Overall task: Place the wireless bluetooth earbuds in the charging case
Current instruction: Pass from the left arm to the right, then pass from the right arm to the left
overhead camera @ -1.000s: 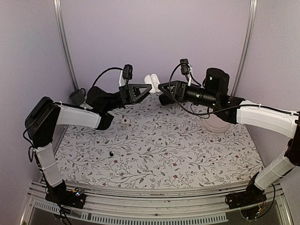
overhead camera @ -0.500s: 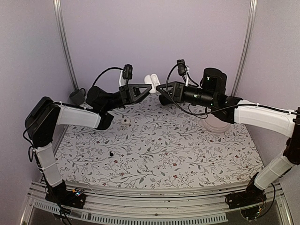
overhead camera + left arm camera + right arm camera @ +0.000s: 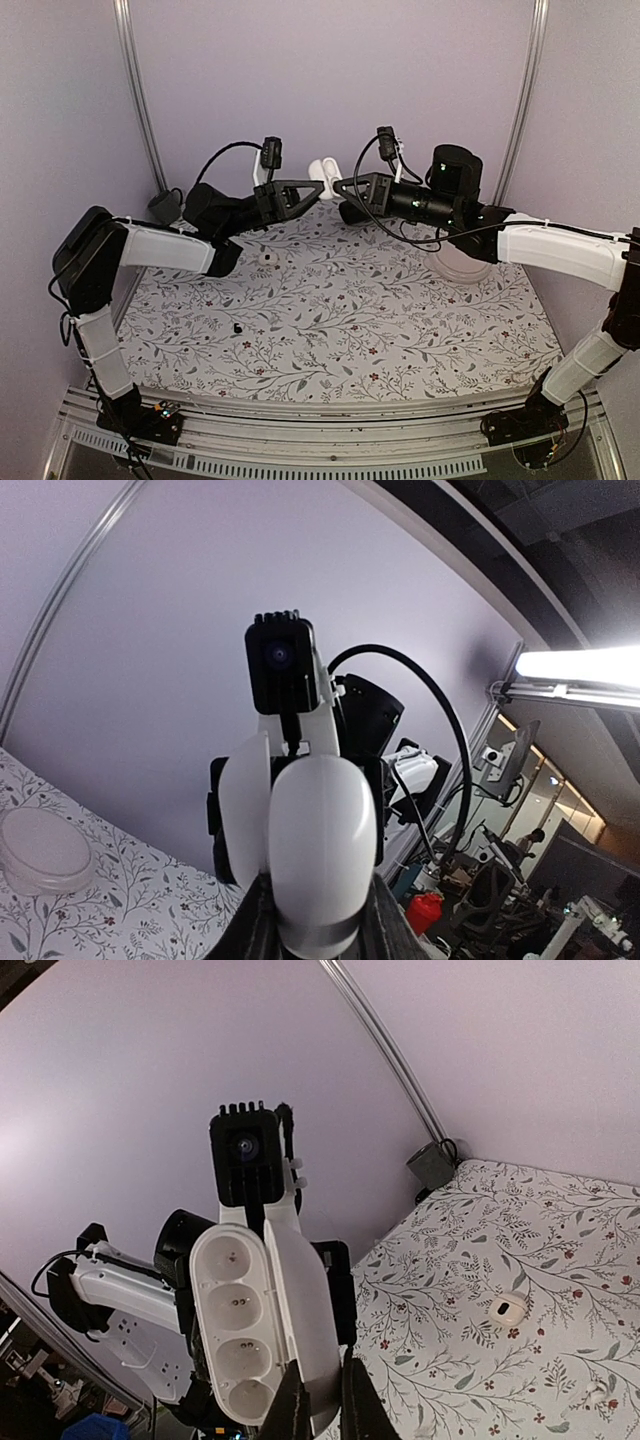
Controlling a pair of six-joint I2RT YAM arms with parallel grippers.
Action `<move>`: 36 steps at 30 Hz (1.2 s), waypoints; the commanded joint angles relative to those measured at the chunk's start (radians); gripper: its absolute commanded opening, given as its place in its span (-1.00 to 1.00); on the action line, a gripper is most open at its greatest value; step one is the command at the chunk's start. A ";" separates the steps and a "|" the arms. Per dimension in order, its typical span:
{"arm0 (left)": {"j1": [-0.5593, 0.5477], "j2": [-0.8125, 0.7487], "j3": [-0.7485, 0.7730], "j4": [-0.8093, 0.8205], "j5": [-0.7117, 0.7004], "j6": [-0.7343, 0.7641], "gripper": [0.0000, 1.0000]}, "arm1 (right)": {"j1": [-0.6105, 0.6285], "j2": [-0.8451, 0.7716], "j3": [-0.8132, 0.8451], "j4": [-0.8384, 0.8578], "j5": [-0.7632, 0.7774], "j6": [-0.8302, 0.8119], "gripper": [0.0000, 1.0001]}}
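Observation:
The charging case is held in the air at the back centre, lid open. My left gripper is shut on its rounded body, which fills the left wrist view between my fingers. My right gripper meets it from the right, with its fingers pinched on the open lid. The right wrist view shows the case's inner sockets, all empty. I cannot make out the earbuds for certain; a tiny pale piece lies on the cloth.
A white round lump with a dark spot lies on the floral cloth below the left gripper and also shows in the right wrist view. A tiny black bit lies nearer the front. A pale round dish sits under the right arm.
My right gripper has shifted a little left onto the case lid. The left gripper and the case have stayed in place.

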 commanded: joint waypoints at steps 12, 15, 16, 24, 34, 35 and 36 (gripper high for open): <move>0.049 -0.183 -0.083 -0.452 0.045 0.437 0.27 | -0.003 -0.105 0.082 -0.335 0.092 -0.362 -0.94; 0.060 -0.225 -0.059 -0.684 0.044 0.602 0.26 | 0.000 -0.130 0.108 -0.435 0.160 -0.492 -0.94; 0.060 -0.235 -0.035 -0.784 0.032 0.667 0.25 | 0.005 -0.134 0.116 -0.462 0.177 -0.521 -0.94; 0.060 -0.271 0.093 -1.168 0.063 0.903 0.16 | 0.104 -0.109 0.170 -0.603 0.448 -0.815 -0.94; 0.044 -0.305 0.150 -1.326 0.145 1.005 0.25 | 0.160 -0.083 0.199 -0.612 0.546 -0.905 -0.94; 0.041 -0.305 0.152 -1.332 0.156 1.013 0.26 | 0.166 -0.078 0.202 -0.612 0.559 -0.908 -0.94; 0.039 -0.307 0.154 -1.336 0.159 1.019 0.26 | 0.171 -0.074 0.206 -0.611 0.571 -0.913 -0.94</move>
